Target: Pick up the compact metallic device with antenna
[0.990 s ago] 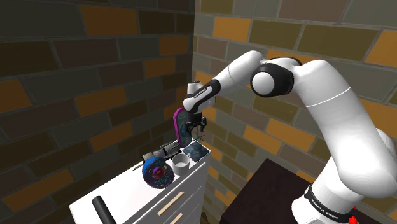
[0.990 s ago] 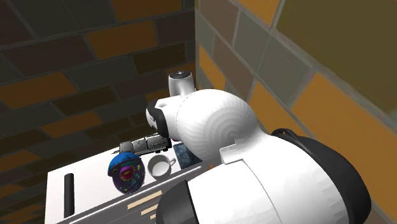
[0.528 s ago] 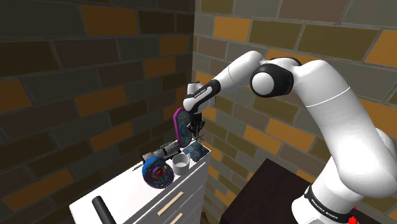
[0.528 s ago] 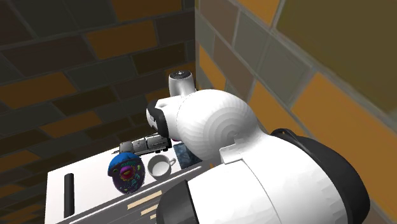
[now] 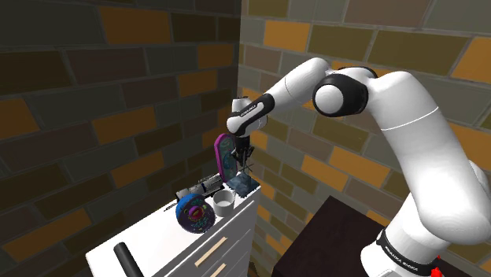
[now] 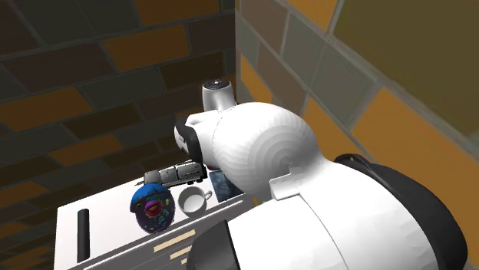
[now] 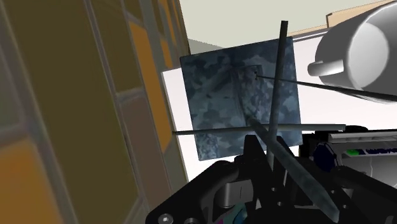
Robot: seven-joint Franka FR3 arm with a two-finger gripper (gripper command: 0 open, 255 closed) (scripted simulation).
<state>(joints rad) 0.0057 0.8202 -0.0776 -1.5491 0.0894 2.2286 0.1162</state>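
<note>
Brick walls [image 5: 94, 102] corner my white counter [image 5: 157, 245]. My hand [image 5: 241, 152] grips the metallic antenna device [image 5: 224, 154], raised above the blue patterned square.

Mug [image 5: 223, 204], cylinder [image 5: 124, 256], seemingly ball [image 5: 192, 213]: one each

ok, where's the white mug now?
In the shoulder view the white mug stands on the white cabinet, between the colourful round object to its left and the blue patterned square to its right.
</note>
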